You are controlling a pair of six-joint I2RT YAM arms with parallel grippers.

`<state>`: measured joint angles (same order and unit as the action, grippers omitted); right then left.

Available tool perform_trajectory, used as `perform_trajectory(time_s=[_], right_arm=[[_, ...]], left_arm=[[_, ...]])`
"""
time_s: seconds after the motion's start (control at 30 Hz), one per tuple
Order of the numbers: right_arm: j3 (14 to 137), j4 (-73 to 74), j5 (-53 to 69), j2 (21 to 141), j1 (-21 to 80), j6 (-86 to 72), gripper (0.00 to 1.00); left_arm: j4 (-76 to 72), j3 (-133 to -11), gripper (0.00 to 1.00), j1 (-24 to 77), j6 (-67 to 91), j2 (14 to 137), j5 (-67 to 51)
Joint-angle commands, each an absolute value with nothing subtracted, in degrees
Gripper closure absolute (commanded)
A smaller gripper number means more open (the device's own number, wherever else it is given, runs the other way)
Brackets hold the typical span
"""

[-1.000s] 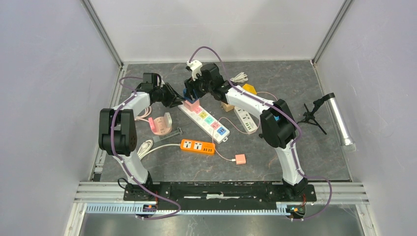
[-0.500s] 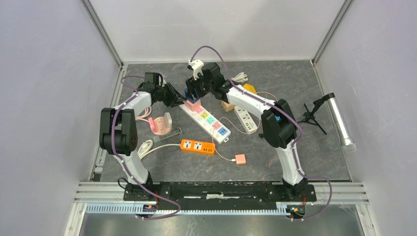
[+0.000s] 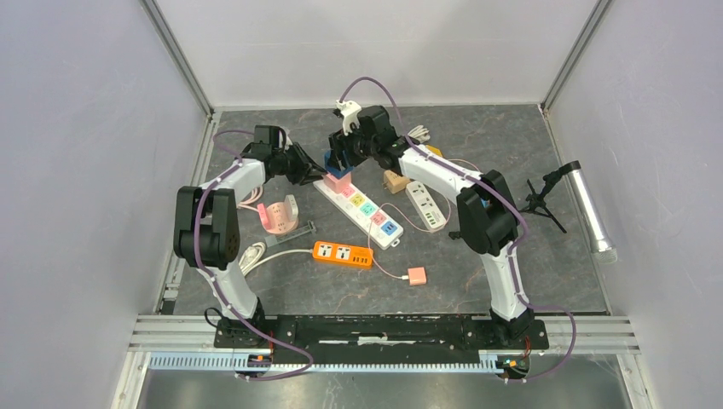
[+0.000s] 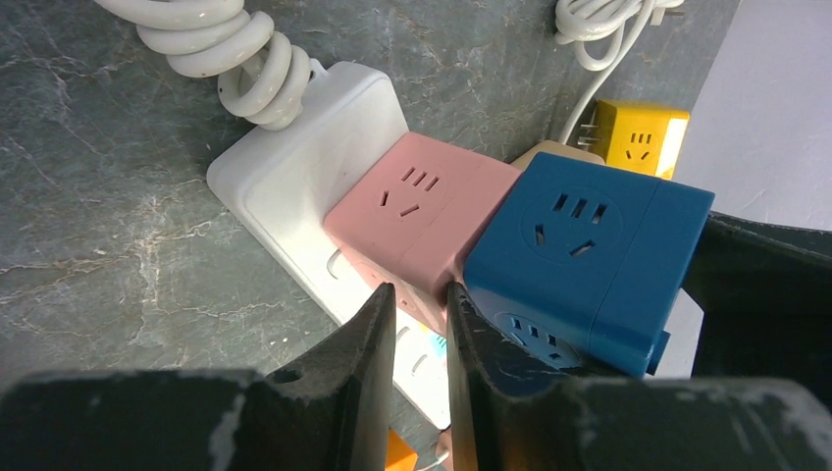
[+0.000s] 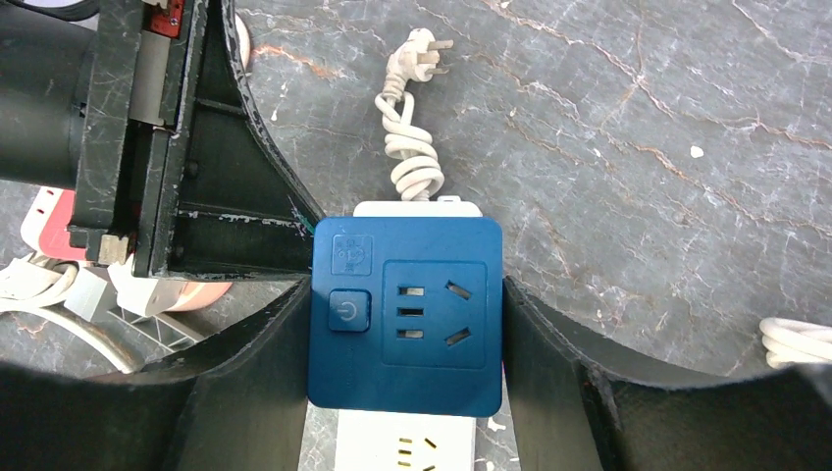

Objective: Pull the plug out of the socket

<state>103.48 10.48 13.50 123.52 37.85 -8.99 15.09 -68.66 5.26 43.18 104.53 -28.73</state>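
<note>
Toward the grey marbled counter's (image 3: 477, 136) far edge, our right hand (image 5: 405, 324) pinches the blue cube plug (image 5: 406, 312), our nearly pressed-together left hand (image 4: 412, 343) against the pink cube plug, needing a straight lift next.

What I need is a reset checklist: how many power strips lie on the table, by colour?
White power strips: 2, the multicoloured-socket strip and the plain strip
Orange power strip: 1
Total: 3
</note>
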Motion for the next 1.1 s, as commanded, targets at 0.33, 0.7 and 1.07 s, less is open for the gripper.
perform_trajectory(time_s=[0.33,0.7,1.07], right_arm=[[101.03,1.72,14.96,119.31,35.84,-7.25,0.09],[100.12,4.64,19.08,120.58,36.38,-4.51,0.12],[100.54,5.63,18.48,121.21,37.62,-5.01,0.29]], left_arm=[[28.39,-64.78,0.67,5.36,35.91,109.93,-17.14],[28.41,-64.86,0.67,5.36,35.95,110.21,-17.41],[28.49,-65.13,0.67,5.36,35.97,110.54,-17.59]])
